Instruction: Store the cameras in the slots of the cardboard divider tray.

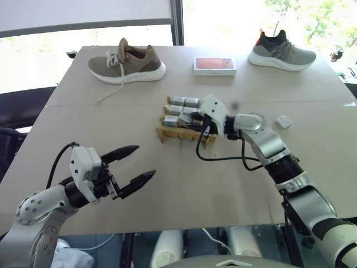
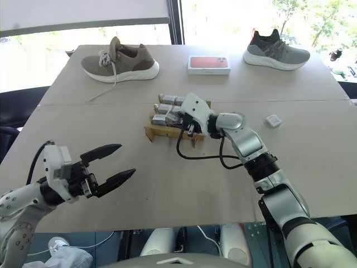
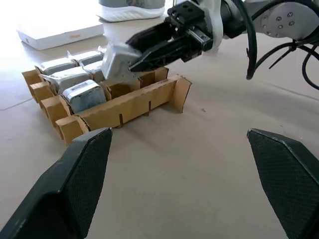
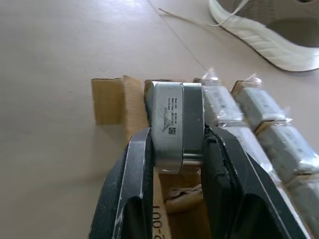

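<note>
right wrist view caught the right gripper pinching a silver-grey camera between its two black fingers, just above the cardboard divider tray. five wrapped cameras sat in the tray's slots; other slots stood vacant. the left gripper hung spread wide, well apart. two shoes and an orange-topped box lay beyond on the table.

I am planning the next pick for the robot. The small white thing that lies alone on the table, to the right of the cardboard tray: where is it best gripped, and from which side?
The small white thing lies flat and low on the table, apart from the tray. Probably best to come from above and close the fingers across its two narrower sides; its shape is too small to tell more.
</note>
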### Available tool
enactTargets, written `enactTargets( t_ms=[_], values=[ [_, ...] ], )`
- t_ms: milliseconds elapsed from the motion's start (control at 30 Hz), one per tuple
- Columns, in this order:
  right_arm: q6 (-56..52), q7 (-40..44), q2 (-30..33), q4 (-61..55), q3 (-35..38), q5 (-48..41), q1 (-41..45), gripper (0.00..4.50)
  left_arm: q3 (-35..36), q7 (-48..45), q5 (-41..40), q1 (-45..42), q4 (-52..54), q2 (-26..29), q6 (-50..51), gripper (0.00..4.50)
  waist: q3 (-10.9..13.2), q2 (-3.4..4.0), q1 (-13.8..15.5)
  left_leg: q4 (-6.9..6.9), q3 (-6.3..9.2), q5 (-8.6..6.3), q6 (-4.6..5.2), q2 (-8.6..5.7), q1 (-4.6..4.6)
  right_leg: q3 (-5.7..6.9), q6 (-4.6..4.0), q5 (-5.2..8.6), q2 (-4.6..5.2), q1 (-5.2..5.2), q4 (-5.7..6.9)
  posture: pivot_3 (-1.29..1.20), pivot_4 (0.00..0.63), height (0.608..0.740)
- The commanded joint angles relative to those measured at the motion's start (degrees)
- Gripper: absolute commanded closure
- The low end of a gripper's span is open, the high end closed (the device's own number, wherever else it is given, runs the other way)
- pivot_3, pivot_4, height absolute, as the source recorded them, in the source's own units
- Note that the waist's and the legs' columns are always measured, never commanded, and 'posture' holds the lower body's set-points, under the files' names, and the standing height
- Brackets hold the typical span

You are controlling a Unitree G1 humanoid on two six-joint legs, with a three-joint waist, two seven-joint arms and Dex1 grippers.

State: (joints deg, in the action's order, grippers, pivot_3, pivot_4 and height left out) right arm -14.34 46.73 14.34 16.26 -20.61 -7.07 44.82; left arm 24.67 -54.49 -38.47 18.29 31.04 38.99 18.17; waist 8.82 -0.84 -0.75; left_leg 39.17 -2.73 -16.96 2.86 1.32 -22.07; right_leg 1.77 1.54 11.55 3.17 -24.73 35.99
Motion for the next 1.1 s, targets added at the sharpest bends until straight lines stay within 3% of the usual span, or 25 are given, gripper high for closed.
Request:
enactTargets(
  t_ms=[33, 267, 700, 833, 933, 1100],
  values=[
    [2.4, 1.1, 0.3, 1.2, 0.9, 1.3, 0.8, 3.72, 1.6, 0.9, -1.1, 0.6, 2.9, -0.2, -0.7, 0.00, 0.0, -0.01, 0.0, 0.00, 0.00, 0.01, -0.01, 0.00, 0.00, 0.00, -0.05, 0.03, 0.00, 0.01, 0.00, 0.00, 0.150, 0.740],
    [5.2, 4.6, 1.8, 6.0, -0.1, 4.3, 1.8, 3.72, 1.1, 1.6, -0.7, 0.5, 3.0, -0.3, -1.1, 0.00, 0.0, 0.00, 0.0, 0.00, -0.05, 0.02, -0.02, -0.01, 0.06, -0.05, 0.01, -0.01, 0.00, 0.04, 0.01, 0.00, 0.150, 0.740],
    [14.1, 18.7, 0.7, 22.5, -3.4, 8.6, 11.0, 3.72, 0.5, 1.6, 0.3, 0.3, 2.8, -0.5, -1.9, 0.00, 0.0, 0.01, -0.1, -0.01, -0.04, 0.01, -0.03, -0.02, 0.08, -0.04, 0.01, -0.01, 0.00, 0.09, -0.03, 0.00, 0.150, 0.740],
    [10.0, 25.0, 1.4, 18.8, -1.4, 4.9, 10.3, 1.81, 0.8, 1.7, 0.4, 1.3, 3.1, -0.9, -2.4, 0.00, 0.0, 0.01, -0.1, -0.07, -0.03, 0.01, -0.03, -0.02, 0.07, -0.02, 0.01, -0.01, 0.04, 0.10, -0.09, 0.00, 0.150, 0.740],
    [9.5, 20.0, 2.9, 12.0, 2.7, 3.9, 8.2, 0.45, 0.1, 1.9, 0.6, 1.7, 3.3, -1.3, -2.8, 0.00, 0.0, 0.03, 0.0, -0.10, -0.01, 0.01, -0.03, -0.02, 0.06, 0.01, 0.01, -0.01, 0.09, 0.09, -0.09, 0.00, 0.150, 0.740],
    [-5.9, 16.3, 9.0, -10.5, 12.1, -4.4, -0.7, 0.45, -1.4, 2.1, 0.8, 0.4, 2.7, -1.4, -3.0, 0.00, 0.0, 0.09, 0.4, -0.09, 0.08, 0.01, -0.04, -0.08, -0.05, 0.14, 0.02, -0.02, 0.49, 0.02, -0.08, 0.00, 0.150, 0.740]
  ],
)
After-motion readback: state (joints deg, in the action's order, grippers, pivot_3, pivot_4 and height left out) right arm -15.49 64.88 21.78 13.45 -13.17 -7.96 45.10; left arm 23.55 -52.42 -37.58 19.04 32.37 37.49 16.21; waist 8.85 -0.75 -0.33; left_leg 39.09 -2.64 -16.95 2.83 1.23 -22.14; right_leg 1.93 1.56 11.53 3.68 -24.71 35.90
